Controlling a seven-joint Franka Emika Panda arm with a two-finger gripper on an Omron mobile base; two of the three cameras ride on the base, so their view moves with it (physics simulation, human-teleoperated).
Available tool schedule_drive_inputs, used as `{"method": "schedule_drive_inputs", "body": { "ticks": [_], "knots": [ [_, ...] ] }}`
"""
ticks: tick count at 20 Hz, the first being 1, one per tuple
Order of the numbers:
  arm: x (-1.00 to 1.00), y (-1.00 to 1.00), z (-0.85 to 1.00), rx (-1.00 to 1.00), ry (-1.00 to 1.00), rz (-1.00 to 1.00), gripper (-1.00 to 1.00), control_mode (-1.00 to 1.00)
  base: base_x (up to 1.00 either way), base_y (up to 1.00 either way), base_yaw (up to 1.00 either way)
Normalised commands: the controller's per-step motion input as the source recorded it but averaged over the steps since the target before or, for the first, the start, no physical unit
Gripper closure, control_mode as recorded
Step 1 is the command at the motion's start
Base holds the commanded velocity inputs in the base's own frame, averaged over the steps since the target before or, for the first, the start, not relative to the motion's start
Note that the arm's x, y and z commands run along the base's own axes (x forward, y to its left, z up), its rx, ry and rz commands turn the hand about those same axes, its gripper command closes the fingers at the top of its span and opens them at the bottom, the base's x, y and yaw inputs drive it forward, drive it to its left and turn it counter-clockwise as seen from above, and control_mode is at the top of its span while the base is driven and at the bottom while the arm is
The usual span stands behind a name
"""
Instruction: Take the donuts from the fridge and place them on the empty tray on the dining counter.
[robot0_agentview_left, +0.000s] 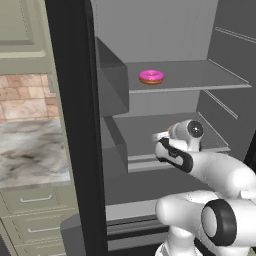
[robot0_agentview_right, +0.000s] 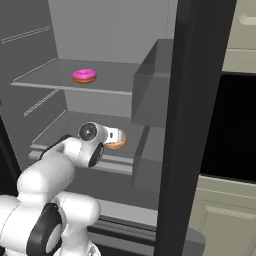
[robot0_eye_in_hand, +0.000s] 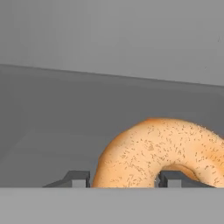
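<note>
The claw is clamped on the rim of the orange-tan donut on the fridge's lower shelf. The pink donut lies on the shelf above, at 12 o'clock. Neither donut has left the fridge; both transfers remain.

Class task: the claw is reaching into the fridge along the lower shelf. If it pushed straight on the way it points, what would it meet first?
The orange-tan donut: its near rim already sits between the claw fingertips.

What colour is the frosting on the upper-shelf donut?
Bright pink, clearest in the left base view: donut.
</note>
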Motion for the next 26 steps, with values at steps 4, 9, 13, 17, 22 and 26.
{"method": "schedule_drive_inputs", "body": {
  "ticks": [4,9,13,17,22,26],
  "knots": [
    [-0.64,0.00,0.89,-0.05,-0.02,0.10,1.00,-1.00,0.00,0.00,0.00],
    [-0.65,0.00,0.94,-0.06,0.00,0.08,1.00,-1.00,0.00,0.00,0.00],
    [-0.91,0.00,0.74,-0.06,0.00,0.04,1.00,-1.00,0.00,0.00,0.00],
    [-0.92,0.00,0.73,-0.03,0.00,0.01,1.00,-1.00,0.00,0.00,0.00],
    [-0.79,0.00,0.60,-0.02,0.06,0.02,1.00,-1.00,0.00,0.00,0.00],
    [-0.70,0.02,0.46,-0.03,0.07,0.00,1.00,-1.00,0.00,0.00,0.00]
  ]
}}
